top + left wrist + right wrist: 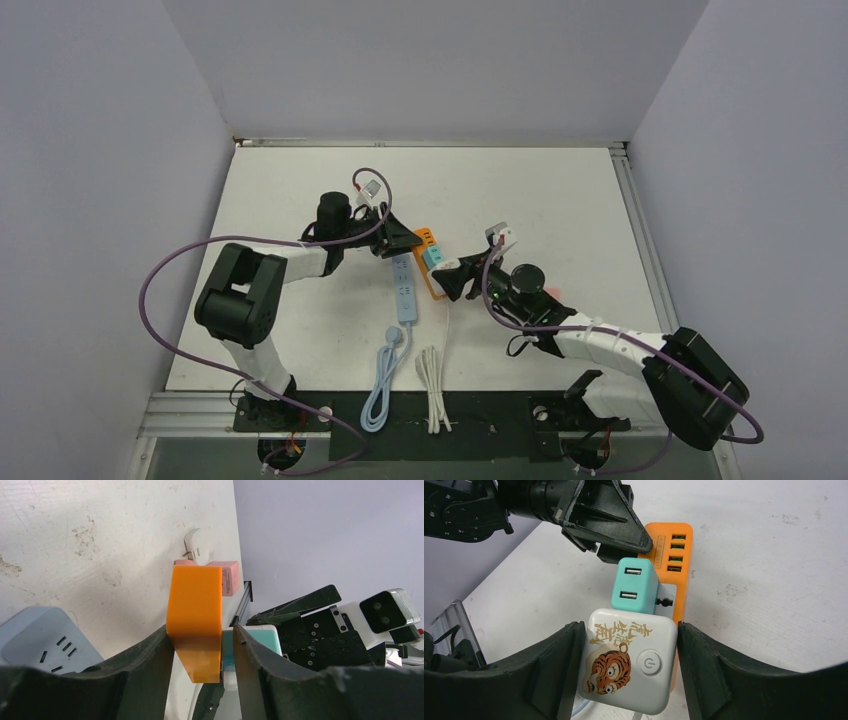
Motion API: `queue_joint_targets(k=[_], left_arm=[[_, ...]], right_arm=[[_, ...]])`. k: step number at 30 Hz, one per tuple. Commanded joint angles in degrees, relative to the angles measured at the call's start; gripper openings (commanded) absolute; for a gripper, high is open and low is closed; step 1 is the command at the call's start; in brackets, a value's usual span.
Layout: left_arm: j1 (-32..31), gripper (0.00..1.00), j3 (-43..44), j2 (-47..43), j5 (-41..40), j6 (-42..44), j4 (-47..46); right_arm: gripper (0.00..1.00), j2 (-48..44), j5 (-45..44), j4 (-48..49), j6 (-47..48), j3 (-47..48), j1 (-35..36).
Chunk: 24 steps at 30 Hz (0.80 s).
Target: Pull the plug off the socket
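Right gripper clamps the white tiger-printed adapter, low centre in its wrist view: hold it steady and pull straight off, no twisting. Just beyond, mid-frame, the teal two-port plug sits seated on the orange socket strip. Farther, left gripper brackets that strip; I cannot tell whether it grips.

Raised above the white table, near its middle: orange socket strip, long and narrow, with four USB ports in a row at the far end. Plugged upright into its grey socket face: teal plug, small and boxy, two USB ports on top. Touching that on the near side and covering the strip's near end: white plug, larger, round-cornered, bearing a tiger picture, gold characters and a round power button.
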State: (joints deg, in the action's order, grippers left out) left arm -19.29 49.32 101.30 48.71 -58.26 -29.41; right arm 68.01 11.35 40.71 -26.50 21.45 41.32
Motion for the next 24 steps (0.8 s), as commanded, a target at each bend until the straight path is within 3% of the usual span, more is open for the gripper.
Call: queue_joint_targets(k=[1, 5, 11, 12, 14, 17, 24], left_arm=[[-0.32, 0.4, 0.28, 0.51, 2.05, -0.67, -3.41], [-0.33, 0.33, 0.5, 1.12, 1.76, -0.07, -1.81], [1.27, 0.01, 2.68, 0.66, -0.68, 5.57, 7.92], [1.88, 0.0, 3.19, 0.25, -1.89, 7.51, 10.75], [2.55, 0.0, 4.19, -0.84, -4.31, 10.91, 15.27], [2.57, 0.0, 5.91, -2.07, -7.36, 16.16, 21.52], [2.59, 0.0, 7.67, -2.73, -9.67, 20.11, 26.08]], right_arm=[[0.05, 0.91, -0.81, 7.66, 0.92, 1.31, 1.69], [0.05, 1.74, -1.65, 7.66, 1.49, 1.56, 2.89], [0.05, 4.13, -4.33, 4.14, 2.44, 3.26, 3.37], [0.07, 4.97, -5.97, 2.46, 2.33, 3.82, 3.33], [0.17, 6.86, -6.75, 0.1, 1.76, 4.92, 2.82], [0.48, 9.25, -5.93, -0.9, 0.95, 5.54, 2.54], [0.79, 12.73, -3.47, -3.84, 1.88, 8.34, 2.45]])
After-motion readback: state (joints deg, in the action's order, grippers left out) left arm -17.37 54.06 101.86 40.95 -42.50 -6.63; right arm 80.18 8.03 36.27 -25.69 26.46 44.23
